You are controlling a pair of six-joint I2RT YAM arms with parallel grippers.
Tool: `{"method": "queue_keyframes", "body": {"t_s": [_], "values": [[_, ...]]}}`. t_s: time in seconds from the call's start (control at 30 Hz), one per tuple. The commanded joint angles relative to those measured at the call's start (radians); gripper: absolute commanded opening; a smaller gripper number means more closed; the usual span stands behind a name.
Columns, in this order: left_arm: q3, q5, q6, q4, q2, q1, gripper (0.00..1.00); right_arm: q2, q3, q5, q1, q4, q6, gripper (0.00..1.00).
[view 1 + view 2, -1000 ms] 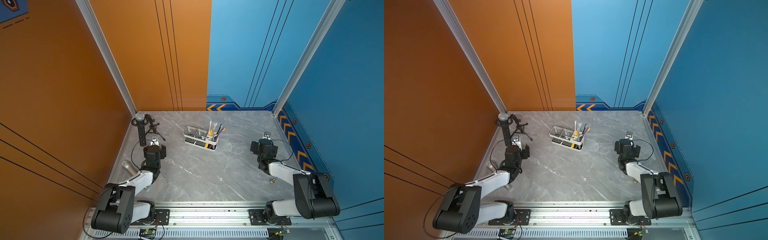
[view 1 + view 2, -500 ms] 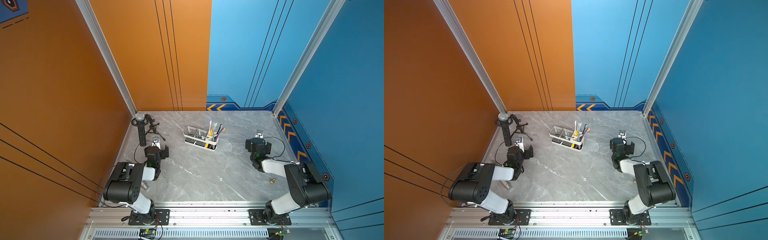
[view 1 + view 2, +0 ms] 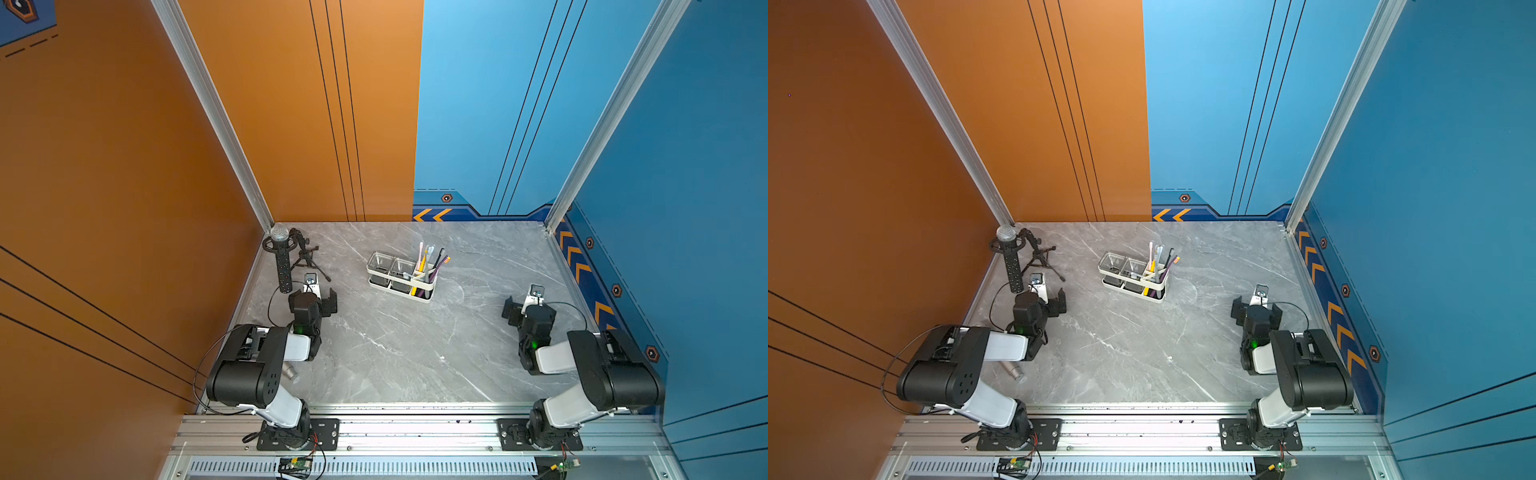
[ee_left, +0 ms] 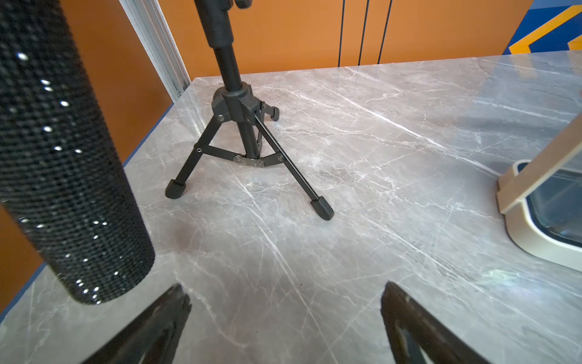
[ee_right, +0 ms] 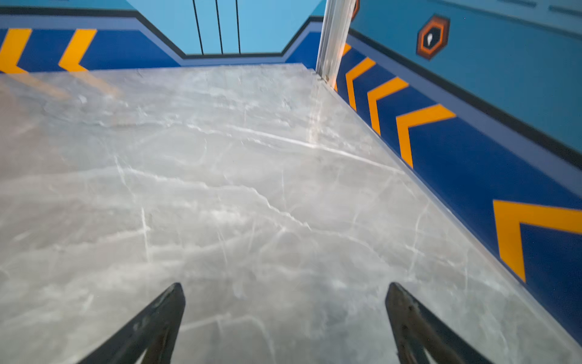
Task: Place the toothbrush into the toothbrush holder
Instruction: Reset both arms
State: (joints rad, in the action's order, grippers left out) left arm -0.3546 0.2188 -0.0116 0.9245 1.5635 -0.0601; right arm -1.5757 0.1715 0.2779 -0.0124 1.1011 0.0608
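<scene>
Though nearer left gripper [image 4: 285,292], holder [image 3: 427,289] apart

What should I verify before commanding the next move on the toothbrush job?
1. Empty left gripper, jaws wide apart: ok.
2. Empty right gripper, jaws wide apart: ok.
3. Several toothbrushes stand in the end compartment of the toothbrush holder: ok.
4. Holder upright on the table, both clear cups seated: ok.
5. Room ahead of the left gripper: the microphone hangs close beside one finger and the microphone stand is straight ahead: not ok for a forward move.
6. Loose toothbrush left on the table: none shows, but the arms hide part of the surface: cannot tell.
</scene>
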Motion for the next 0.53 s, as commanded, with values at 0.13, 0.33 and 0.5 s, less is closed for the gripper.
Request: {"method": "queue_keyframes", "body": {"t_s": [0.13, 0.33, 0.5], "values": [[-0.015, -0.012, -0.01, 0.011, -0.005, 0.0, 0.98, 0.036, 0.144, -0.135, -0.04, -0.088, -0.027, 1.0], [-0.018, -0.016, -0.009, 0.01, -0.002, 0.002, 0.98, 0.035, 0.164, -0.121, -0.049, -0.13, -0.032, 1.0], [-0.009, -0.004, -0.013, 0.011, -0.009, -0.008, 0.98, 0.033, 0.169, -0.008, -0.072, -0.135, -0.024, 1.0]]}}
